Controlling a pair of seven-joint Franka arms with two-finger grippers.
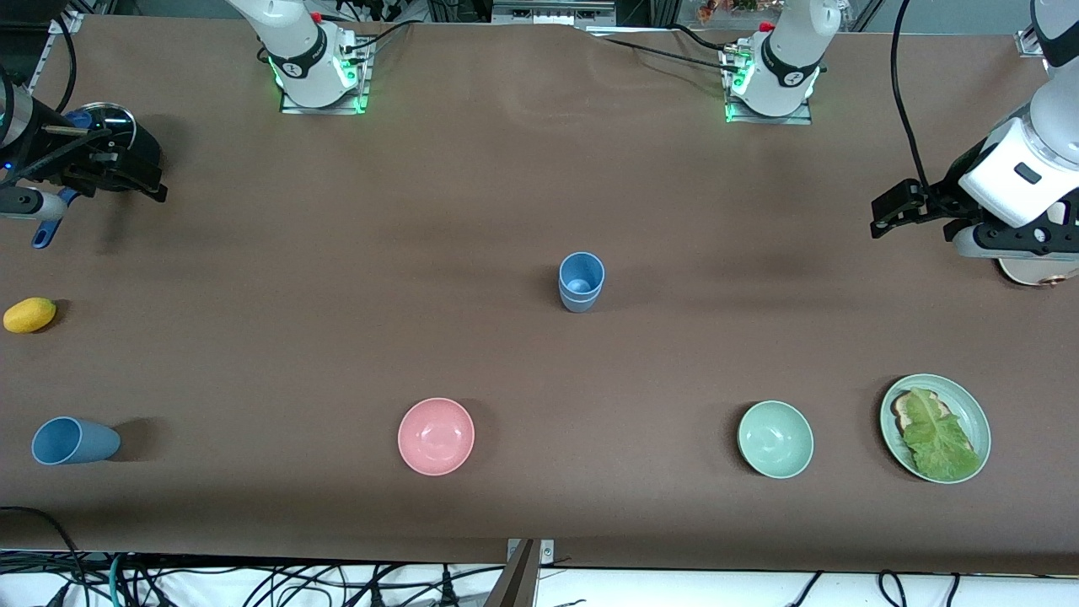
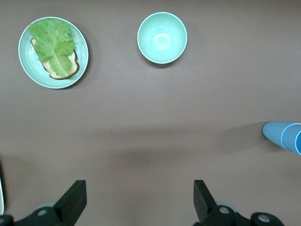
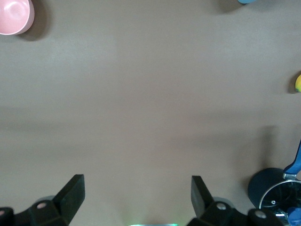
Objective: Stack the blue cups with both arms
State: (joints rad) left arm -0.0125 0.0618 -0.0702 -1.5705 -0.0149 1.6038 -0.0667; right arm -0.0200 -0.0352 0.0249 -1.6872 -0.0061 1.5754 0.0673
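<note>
In the middle of the table a sky blue cup point(image 1: 582, 274) stands upright, nested in a duller slate blue cup point(image 1: 580, 302). The same nested pair point(image 2: 283, 135) shows at the edge of the left wrist view. Another blue cup point(image 1: 74, 441) stands upright near the front camera, at the right arm's end of the table. My left gripper point(image 1: 885, 215) point(image 2: 139, 200) hangs open and empty over the left arm's end of the table. Over the right arm's end, my right gripper point(image 1: 152, 181) point(image 3: 138, 195) is likewise open and empty. Both are well away from the cups.
A pink bowl point(image 1: 436, 436) and a pale green bowl point(image 1: 775, 439) sit nearer the front camera than the stack. A green plate point(image 1: 978, 417) with bread and lettuce lies beside the green bowl. A yellow fruit point(image 1: 29, 314) and a lidded pan point(image 3: 277, 193) are at the right arm's end.
</note>
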